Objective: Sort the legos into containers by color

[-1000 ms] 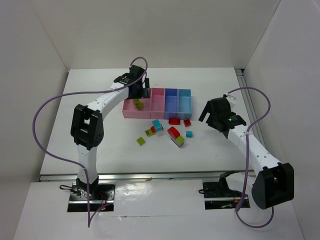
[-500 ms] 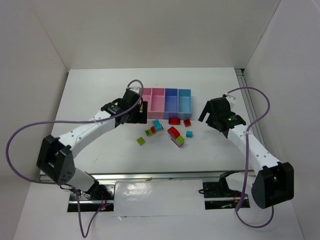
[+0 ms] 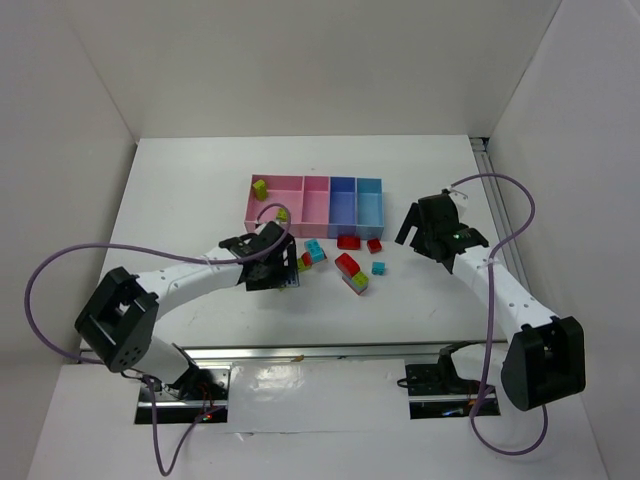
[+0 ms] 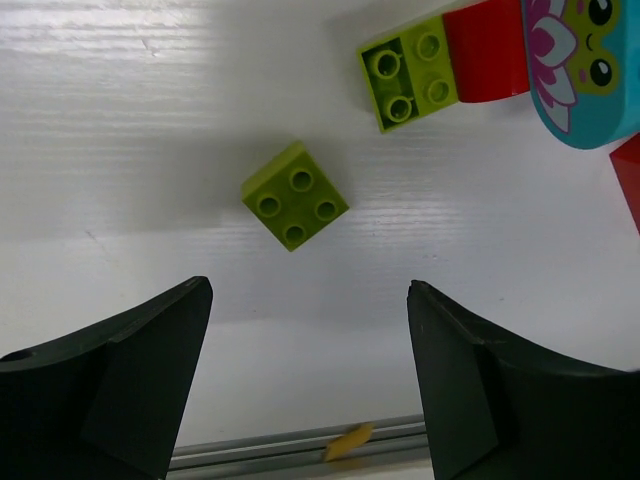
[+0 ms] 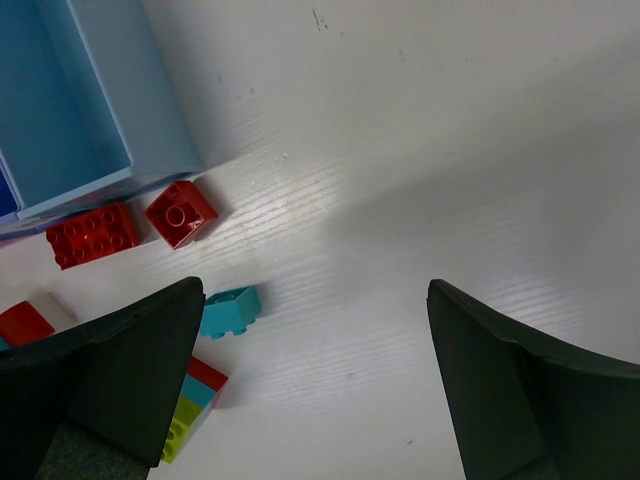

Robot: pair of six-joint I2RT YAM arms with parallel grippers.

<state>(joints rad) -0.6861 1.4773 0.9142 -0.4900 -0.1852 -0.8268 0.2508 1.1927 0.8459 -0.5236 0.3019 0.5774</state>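
The containers (image 3: 315, 203) are a row of joined bins, two pink and two blue. Two lime legos (image 3: 260, 187) lie in the wide pink bin. Red, cyan and lime legos (image 3: 352, 272) are scattered on the table in front of the bins. My left gripper (image 3: 277, 268) hangs open low over the table. A loose lime brick (image 4: 295, 195) lies just beyond its open jaws (image 4: 308, 292). Past that brick sits a lime brick joined to a red one (image 4: 410, 80). My right gripper (image 3: 412, 232) stands open and empty (image 5: 315, 290), with a cyan brick (image 5: 230, 310) by its left finger.
The light blue bin (image 5: 90, 100) fills the right wrist view's upper left, with two red bricks (image 5: 92, 235) against its front wall. A cyan piece with a frog picture (image 4: 585, 70) lies beside the red brick. The table's metal front rail (image 4: 300, 450) runs below the left jaws.
The left arm has swung from over the wide pink bin down to the table in front of it, jaws narrowing slightly. A second lime brick now shows in that bin. The right arm barely moved.
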